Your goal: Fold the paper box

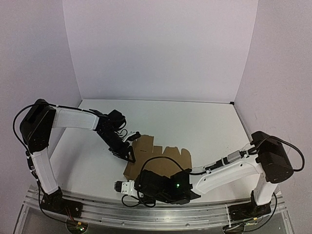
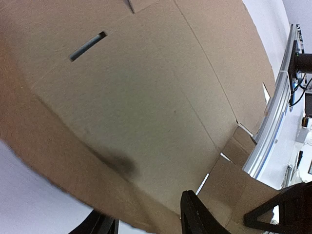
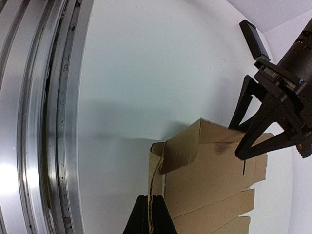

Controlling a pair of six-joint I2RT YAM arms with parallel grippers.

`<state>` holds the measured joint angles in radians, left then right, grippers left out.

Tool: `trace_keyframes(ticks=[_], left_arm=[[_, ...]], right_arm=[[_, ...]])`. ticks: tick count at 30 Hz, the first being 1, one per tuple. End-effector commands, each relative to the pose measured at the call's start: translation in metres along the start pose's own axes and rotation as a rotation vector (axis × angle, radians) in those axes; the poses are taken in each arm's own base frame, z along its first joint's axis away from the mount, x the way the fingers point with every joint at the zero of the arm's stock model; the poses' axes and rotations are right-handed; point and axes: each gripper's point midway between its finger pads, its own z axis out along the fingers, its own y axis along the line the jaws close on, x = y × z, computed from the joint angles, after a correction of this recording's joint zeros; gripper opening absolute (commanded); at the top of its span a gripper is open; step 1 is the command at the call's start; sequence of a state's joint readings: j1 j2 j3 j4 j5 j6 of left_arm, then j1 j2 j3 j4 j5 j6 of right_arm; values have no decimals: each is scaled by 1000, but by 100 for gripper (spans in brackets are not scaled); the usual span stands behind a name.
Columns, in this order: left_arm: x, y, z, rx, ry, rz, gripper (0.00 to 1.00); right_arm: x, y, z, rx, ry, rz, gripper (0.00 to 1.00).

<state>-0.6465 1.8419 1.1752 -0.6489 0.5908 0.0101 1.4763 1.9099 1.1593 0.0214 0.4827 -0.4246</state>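
- Brown cardboard: the box (image 1: 146,148) is a flat die-cut sheet on the white table (image 1: 209,126). In the top view it lies a little toward 6 o'clock from the table's middle, with notched flaps along its 12 o'clock edge.
- The left gripper (image 1: 126,150) sits at the sheet's 9 o'clock edge, its arm reaching in from 9 o'clock.
- Its jaws stand partly open. In the left wrist view one finger (image 2: 195,214) is in front of the card and the other peeks from behind the edge. The right wrist view shows a clear gap between the tips. I cannot tell whether either pad touches the card.
- The same left wrist view is almost filled by the sheet, with creases across it and a narrow slot (image 2: 87,46) toward 11 o'clock.
- The right gripper (image 3: 149,217) is at the sheet's 7 o'clock corner, near the metal rail (image 3: 44,122).
- Its fingers are closed tight, pinching the card's edge between them.
- Beside that pinch a panel (image 3: 187,146) tilts up off the table and throws a shadow toward 9 o'clock.
- The flaps beyond it lie flat.
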Motion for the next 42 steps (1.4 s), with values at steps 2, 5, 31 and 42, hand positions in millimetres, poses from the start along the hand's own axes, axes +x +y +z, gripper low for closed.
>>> trace_keyframes(ticks=[2, 5, 31, 42], left_arm=[[-13, -19, -20, 32, -22, 16, 42], [-19, -28, -24, 58, -27, 32, 44], [13, -21, 14, 98, 39, 22, 43], [11, -18, 14, 76, 12, 81, 38]], right_arm=[[-21, -18, -3, -49, -60, 144, 0], [-21, -23, -3, -51, -63, 160, 0], [16, -54, 26, -263, -56, 711, 3], [27, -68, 33, -280, -84, 876, 7]])
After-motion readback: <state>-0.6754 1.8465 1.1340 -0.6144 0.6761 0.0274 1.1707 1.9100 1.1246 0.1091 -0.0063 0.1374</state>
